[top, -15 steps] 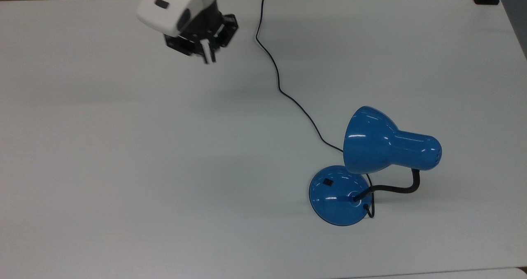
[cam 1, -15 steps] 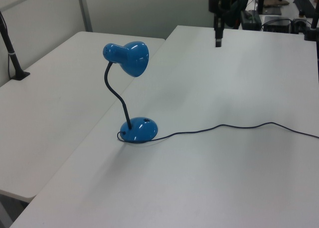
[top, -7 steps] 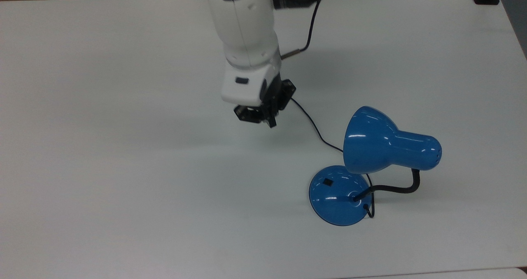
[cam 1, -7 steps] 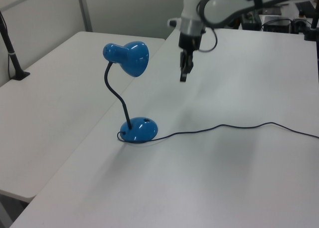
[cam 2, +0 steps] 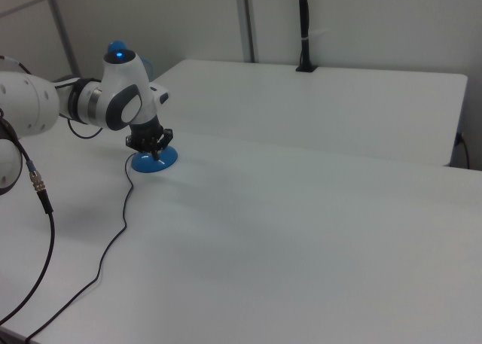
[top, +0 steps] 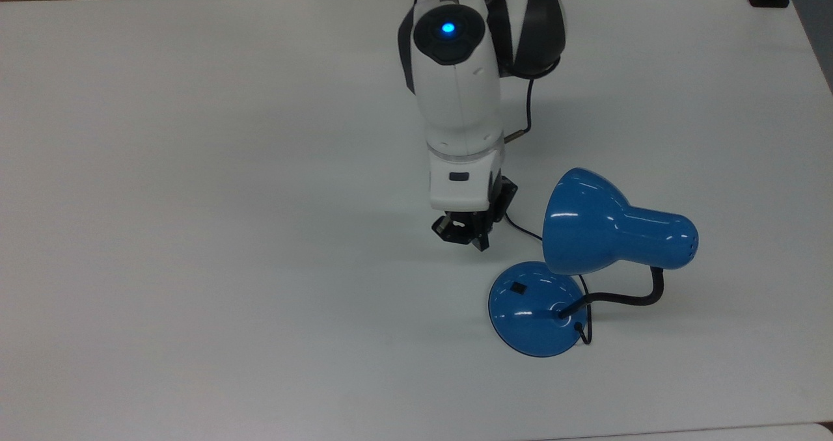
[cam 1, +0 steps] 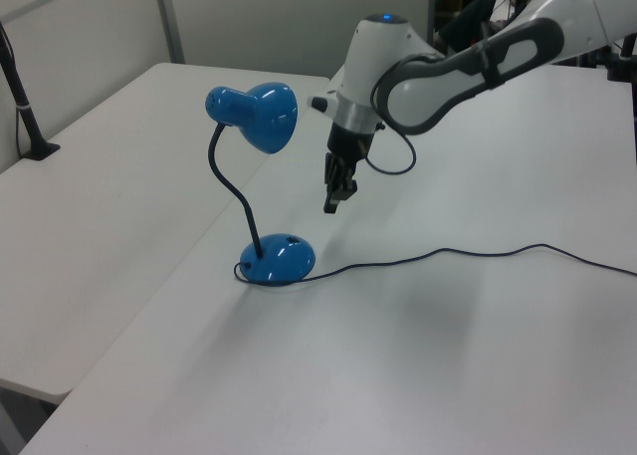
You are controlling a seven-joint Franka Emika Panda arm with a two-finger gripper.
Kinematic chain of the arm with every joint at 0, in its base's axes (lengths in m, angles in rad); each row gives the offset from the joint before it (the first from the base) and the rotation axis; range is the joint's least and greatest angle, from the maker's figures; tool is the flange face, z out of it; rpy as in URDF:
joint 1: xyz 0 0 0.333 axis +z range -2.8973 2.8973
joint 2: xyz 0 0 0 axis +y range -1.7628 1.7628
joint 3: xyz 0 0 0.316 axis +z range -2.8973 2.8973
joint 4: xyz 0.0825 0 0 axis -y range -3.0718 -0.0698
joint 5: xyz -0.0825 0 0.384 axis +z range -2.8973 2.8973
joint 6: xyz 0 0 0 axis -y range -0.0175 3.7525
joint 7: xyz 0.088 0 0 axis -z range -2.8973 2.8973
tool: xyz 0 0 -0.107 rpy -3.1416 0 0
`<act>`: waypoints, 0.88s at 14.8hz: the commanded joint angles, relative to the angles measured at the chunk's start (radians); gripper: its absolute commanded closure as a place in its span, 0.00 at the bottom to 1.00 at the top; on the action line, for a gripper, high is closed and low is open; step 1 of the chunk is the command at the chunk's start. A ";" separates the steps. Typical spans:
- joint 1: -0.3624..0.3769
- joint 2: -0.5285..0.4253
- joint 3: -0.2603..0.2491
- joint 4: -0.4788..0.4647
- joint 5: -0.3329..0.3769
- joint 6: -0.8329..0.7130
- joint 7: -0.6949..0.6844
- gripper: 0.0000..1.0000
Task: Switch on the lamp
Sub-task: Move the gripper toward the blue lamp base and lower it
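The lamp is glossy blue, with a bell-shaped shade on a black gooseneck and a round base. A small black switch sits on the base's upper left in the top view. Its thin black cord trails across the white table. My gripper hangs shut and holds nothing, up and left of the base and just left of the shade in the top view. In the left view the gripper is above and to the right of the base, clear of it. In the right view the gripper stands in front of the base.
A second white table adjoins this one behind the lamp in the left view. A black clamped post stands on its far edge, also seen as a post in the right view. The arm's own cable hangs at the right view's left.
The arm has swept from the table's far side toward the lamp and lowered. The gripper now hangs close to the base and shade. The lamp has not moved.
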 commanded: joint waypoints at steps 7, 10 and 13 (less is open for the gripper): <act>0.057 0.133 -0.013 0.123 0.029 0.149 -0.020 1.00; 0.057 0.153 -0.013 0.152 0.029 0.149 -0.020 1.00; 0.058 0.176 -0.013 0.169 0.027 0.149 -0.022 1.00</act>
